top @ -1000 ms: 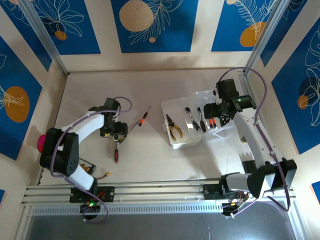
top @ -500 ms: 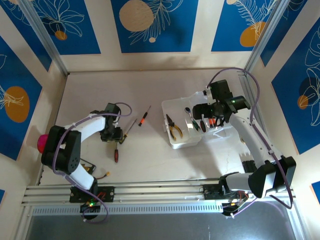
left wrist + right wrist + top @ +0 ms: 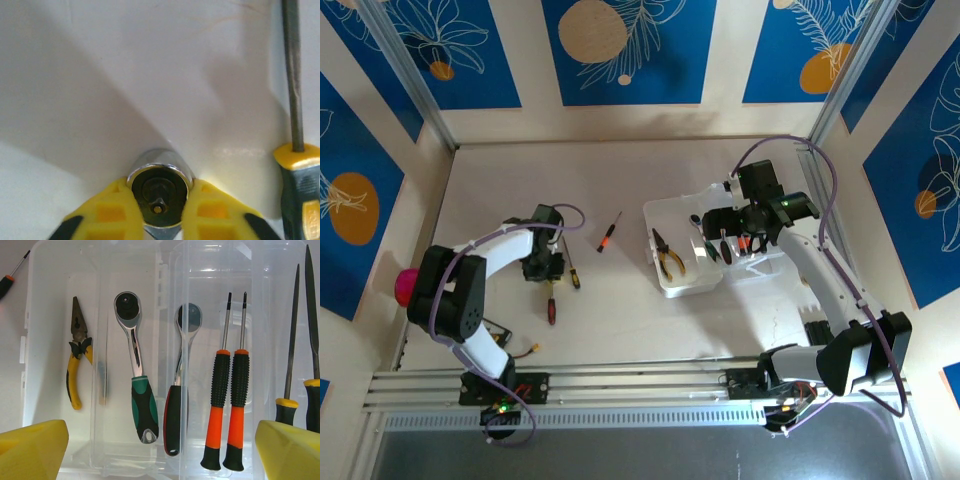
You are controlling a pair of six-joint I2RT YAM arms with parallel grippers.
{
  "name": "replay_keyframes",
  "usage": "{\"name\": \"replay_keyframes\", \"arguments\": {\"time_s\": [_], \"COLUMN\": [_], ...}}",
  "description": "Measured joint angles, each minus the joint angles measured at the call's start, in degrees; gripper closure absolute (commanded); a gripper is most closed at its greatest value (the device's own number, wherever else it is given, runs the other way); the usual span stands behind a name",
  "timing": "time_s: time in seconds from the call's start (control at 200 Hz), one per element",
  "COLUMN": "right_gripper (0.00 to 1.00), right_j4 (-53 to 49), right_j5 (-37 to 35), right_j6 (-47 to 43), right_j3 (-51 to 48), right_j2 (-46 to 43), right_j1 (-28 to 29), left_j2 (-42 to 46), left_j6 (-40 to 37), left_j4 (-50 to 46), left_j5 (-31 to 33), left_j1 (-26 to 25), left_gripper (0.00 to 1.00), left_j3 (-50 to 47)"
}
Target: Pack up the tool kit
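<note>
Two grippers: my left gripper point(image 3: 159, 202) pinches a ratchet's chrome head point(image 3: 159, 169); my right gripper point(image 3: 162, 447) gapes wide over the open case point(image 3: 50, 270) at right.

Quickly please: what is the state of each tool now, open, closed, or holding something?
The left tool is closed on a ratchet's head.
The right tool is open, holding nothing, above the case.

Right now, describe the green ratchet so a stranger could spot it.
On the right of the table sits an open clear plastic case. Inside, between the yellow-handled pliers and a red-and-black ratchet, lies the green ratchet: its handle is the only green one.
</note>
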State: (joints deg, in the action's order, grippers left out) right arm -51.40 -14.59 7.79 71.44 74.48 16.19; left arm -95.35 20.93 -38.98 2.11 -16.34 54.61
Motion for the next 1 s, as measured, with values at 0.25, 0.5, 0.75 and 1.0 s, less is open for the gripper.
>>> {"name": "replay_keyframes", "arguments": {"time_s": [0.25, 0.5, 0.75, 1.0], "right_gripper": [0.04, 0.03, 0.03, 0.03], "right_j4": [0.44, 1.05, 6.71, 17.22], "right_j5": [0.59, 2.69, 12.11, 21.55], "right_j6": [0.0, 0.02, 2.54, 6.03], "right_j3": [-0.63, -1.2, -4.79, -6.95], "right_j2": [-0.11, -1.68, -4.2, -1.79], "right_j1": [0.24, 0.33, 2.08, 8.81], "left_j2": [0.22, 3.02, 10.47, 11.23], "left_j6": [-0.02, -0.09, -0.02, 2.91], "left_j4": [-0.33, -0.57, 0.24, 5.14], "left_j5": [-0.13, -0.94, -5.86, -11.21], "left_j1": [0.0, 0.0, -0.28, -8.04], "left_gripper": [1.0, 1.0, 1.0, 1.0], "left_j3": [0.17, 1.62, 6.45, 12.63]}}
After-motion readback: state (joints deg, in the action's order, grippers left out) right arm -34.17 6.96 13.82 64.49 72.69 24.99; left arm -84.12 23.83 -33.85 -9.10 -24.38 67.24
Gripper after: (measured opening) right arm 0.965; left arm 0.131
